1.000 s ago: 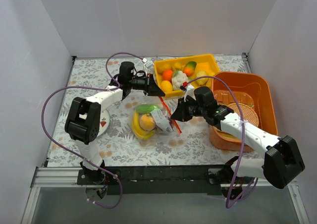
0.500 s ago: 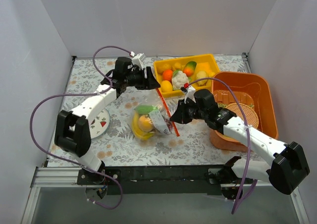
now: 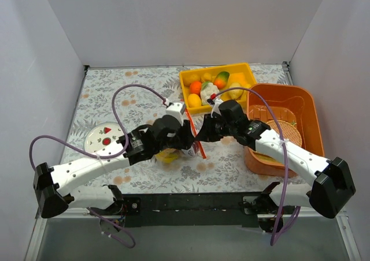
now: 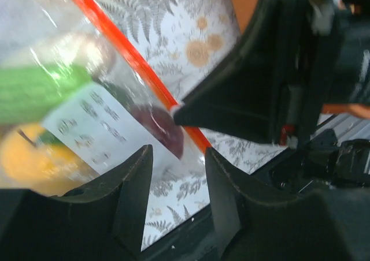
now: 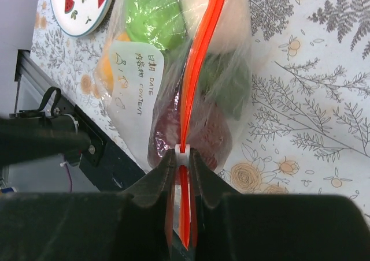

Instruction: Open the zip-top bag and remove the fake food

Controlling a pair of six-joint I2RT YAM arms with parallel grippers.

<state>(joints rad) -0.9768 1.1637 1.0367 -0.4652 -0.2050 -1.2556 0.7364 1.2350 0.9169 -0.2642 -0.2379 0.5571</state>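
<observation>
beside plate [image 5: 81, 4] | zip-top bag [image 5: 133, 93], fake food [image 5: 153, 18] inside | right fingers [image 5: 156, 180] pinch its zip [image 5: 199, 53] | left fingers [image 4: 130, 186] apart, empty

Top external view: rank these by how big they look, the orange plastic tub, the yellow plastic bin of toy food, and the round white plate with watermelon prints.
1. orange plastic tub, clearly largest
2. yellow plastic bin; it lies farther back, so it may look slightly small
3. round white plate, smallest
</observation>
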